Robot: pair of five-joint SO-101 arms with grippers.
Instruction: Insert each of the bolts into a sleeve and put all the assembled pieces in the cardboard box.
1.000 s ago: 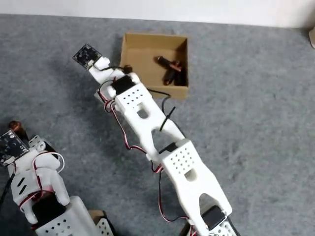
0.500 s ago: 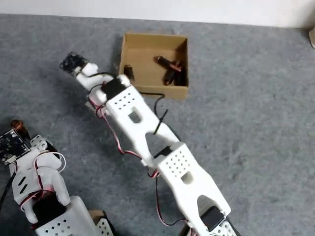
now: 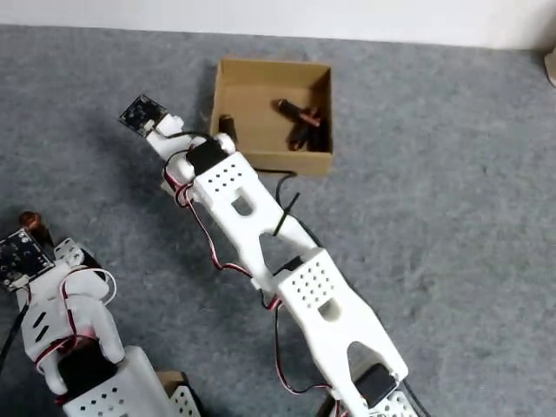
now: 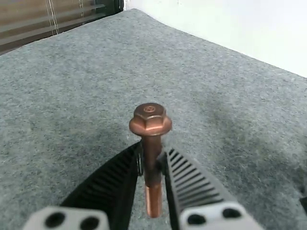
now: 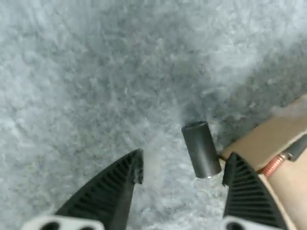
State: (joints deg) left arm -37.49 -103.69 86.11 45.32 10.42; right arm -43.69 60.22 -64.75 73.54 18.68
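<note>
Pinched in left gripper point(image 4: 152, 158) — a bolt point(image 4: 150, 120), well apart from box point(image 3: 256, 104). Spread wide at right gripper point(image 5: 184, 165), flanking a sleeve point(image 5: 201, 149) lying just beside box. Seemingly boxed already: assembled pieces point(image 3: 300, 122); to do — joining and boxing this pair.

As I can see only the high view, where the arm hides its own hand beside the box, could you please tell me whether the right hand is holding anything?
Observer: No. The right hand is open, and a dark sleeve lies on the mat between its fingers, not gripped.
Operator: Thank you. How is the left hand holding its bolt?
Observer: The left hand is shut on the shank of the copper bolt, with the head standing out past the fingertips.
</note>
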